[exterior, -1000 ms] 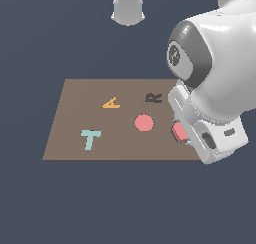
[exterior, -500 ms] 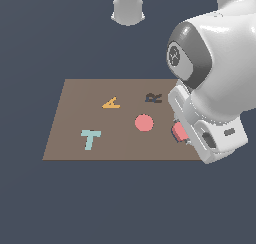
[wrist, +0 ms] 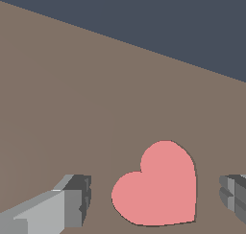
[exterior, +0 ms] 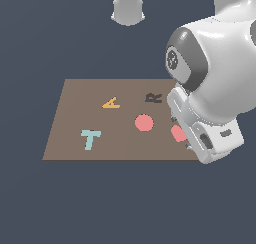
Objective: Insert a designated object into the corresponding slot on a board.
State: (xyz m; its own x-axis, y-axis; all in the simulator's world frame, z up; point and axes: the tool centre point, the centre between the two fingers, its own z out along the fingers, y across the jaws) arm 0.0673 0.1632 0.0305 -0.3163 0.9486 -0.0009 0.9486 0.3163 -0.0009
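1. We see the brown board (exterior: pixel 75 138) lying flat on the dark ground, with the arm's white bulk covering its corner at the exterior view's right.
2. We find the pink heart (wrist: pixel 158 187) lying flat on the board; in the exterior view only part of it shows beside the arm.
3. Our gripper (wrist: pixel 156 199) straddles the heart, and its jaws stand apart, one finger (wrist: pixel 72 199) on each side, neither touching the block.
4. We spot a round pink disc (exterior: pixel 144 122) near the board's middle, apart from the heart.
5. We note a dark R-shaped cutout (exterior: pixel 153 97) beyond the disc, an orange A (exterior: pixel 111 103) beside it, and a teal T (exterior: pixel 90 138) toward the exterior view's left.
6. We cannot make out the heart-shaped slot in either view.
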